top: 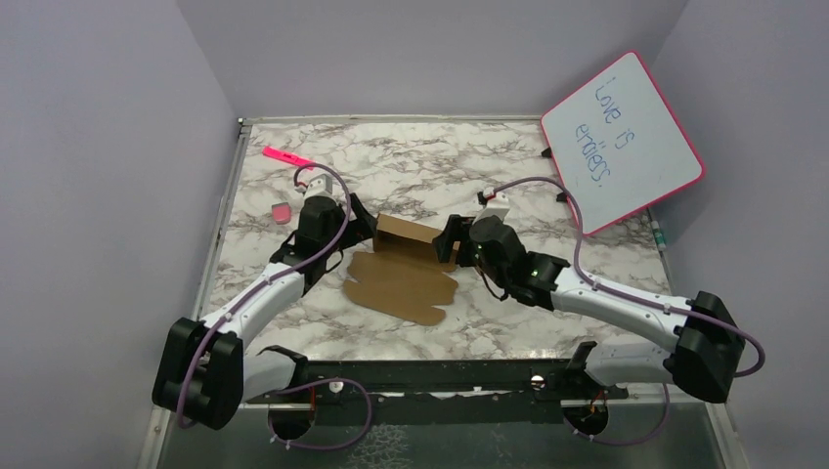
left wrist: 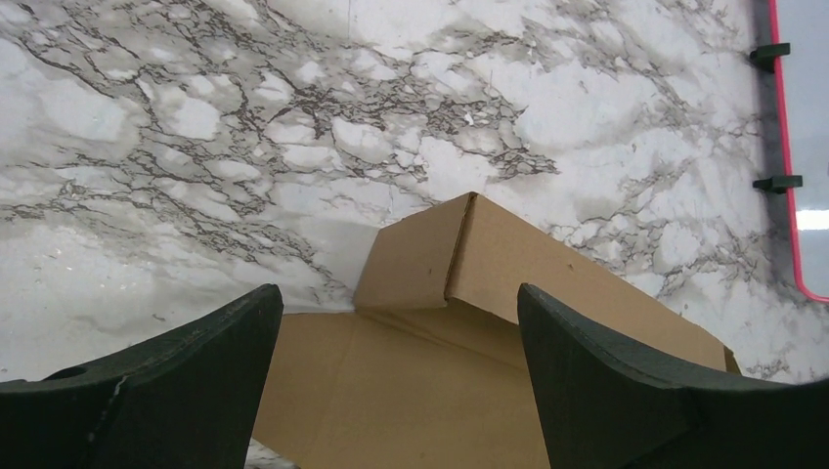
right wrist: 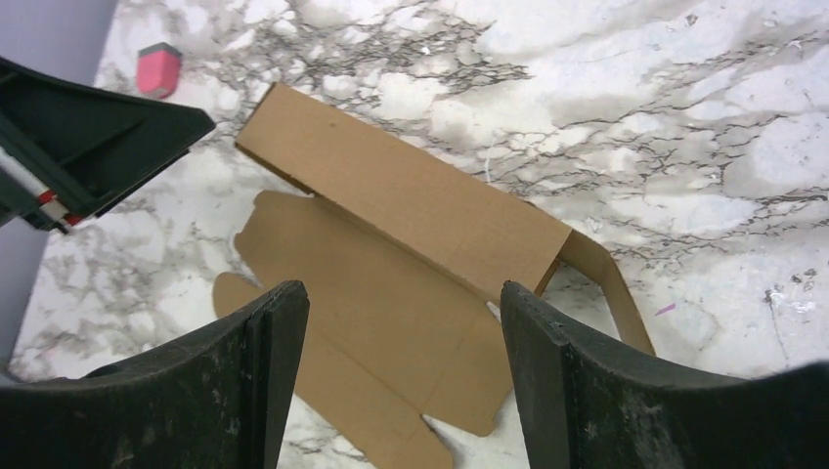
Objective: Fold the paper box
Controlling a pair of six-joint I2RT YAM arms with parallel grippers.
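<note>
Left tool: jaws apart, empty
Right tool: we see the same
Paper box: one wall up, rest flat on table

Left claw, right claw flank paper box; table open beyond; whiteboard blocks far-right corner.

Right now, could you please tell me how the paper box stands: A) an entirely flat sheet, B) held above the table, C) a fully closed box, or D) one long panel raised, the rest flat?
D: the paper box has its far long panel upright while the rest lies flat on the table.
</note>
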